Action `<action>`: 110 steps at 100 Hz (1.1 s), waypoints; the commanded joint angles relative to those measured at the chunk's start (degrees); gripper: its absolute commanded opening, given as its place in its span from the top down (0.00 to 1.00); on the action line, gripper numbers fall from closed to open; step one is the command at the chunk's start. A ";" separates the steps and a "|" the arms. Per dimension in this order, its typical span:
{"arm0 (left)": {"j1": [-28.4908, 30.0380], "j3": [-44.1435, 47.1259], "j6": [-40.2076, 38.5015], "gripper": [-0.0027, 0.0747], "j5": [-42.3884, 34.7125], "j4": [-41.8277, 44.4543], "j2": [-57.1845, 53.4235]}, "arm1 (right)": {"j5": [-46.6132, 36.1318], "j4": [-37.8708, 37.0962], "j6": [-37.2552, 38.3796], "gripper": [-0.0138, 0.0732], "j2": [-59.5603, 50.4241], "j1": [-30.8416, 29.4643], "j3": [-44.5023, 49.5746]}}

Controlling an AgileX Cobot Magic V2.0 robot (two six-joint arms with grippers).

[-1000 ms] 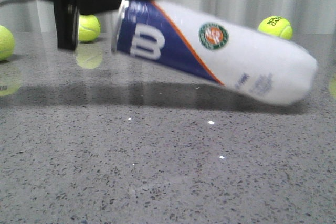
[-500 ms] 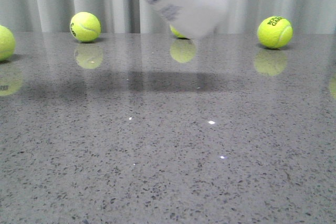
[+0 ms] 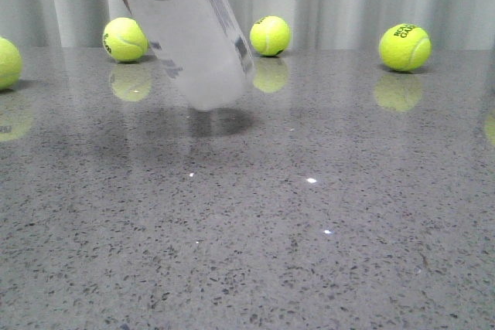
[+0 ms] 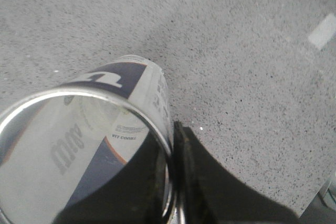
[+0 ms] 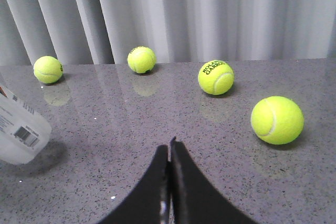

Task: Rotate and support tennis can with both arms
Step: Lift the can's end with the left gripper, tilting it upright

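Observation:
The tennis can [image 3: 186,28] hangs steeply tilted at the left middle of the front view, with its round emblem up high and its closed white end low over the grey table [image 3: 309,253]. I cannot tell if that end touches the table. In the left wrist view I look into the can's open metal rim [image 4: 157,129]. My left gripper [image 4: 171,148] is shut on the rim wall, one finger inside and one outside. It is out of the front view. My right gripper [image 5: 169,153] is shut and empty, away from the can's closed end [image 5: 18,135].
Yellow-green tennis balls lie along the back of the table: one at the far left [image 3: 6,62], one behind the can [image 3: 125,39], one in the middle [image 3: 270,35], one at the right [image 3: 404,46]. Another ball [image 5: 276,120] lies near my right gripper. A curtain hangs behind.
The can lay almost flat, held by its rim at the left. It swung up out of most of the view, and now its closed end has come down to the left near the table.

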 commanded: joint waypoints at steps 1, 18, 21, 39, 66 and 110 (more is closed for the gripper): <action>-1.20 -1.78 -0.93 0.99 0.61 -0.19 -0.45 | -4.62 0.55 -0.27 0.92 0.56 -0.36 -1.25; -1.20 -1.91 -0.93 0.99 0.61 -0.20 0.23 | -4.62 0.55 -0.27 0.92 0.56 -0.36 -1.25; -1.20 -1.91 -0.93 0.99 0.61 -0.20 0.23 | -4.62 0.55 -0.27 0.92 0.56 -0.36 -1.25; -1.20 -2.04 -0.93 0.89 0.61 -0.20 0.23 | -4.62 0.55 -0.27 0.92 0.56 -0.36 -1.25; -0.49 -2.14 -0.93 0.37 -1.01 -0.20 0.23 | -4.62 0.55 -0.27 0.92 0.56 -0.36 -1.25; -0.37 -2.14 -0.93 0.33 -14.31 0.66 4.57 | -4.62 0.55 -0.27 0.92 0.56 -0.36 -1.25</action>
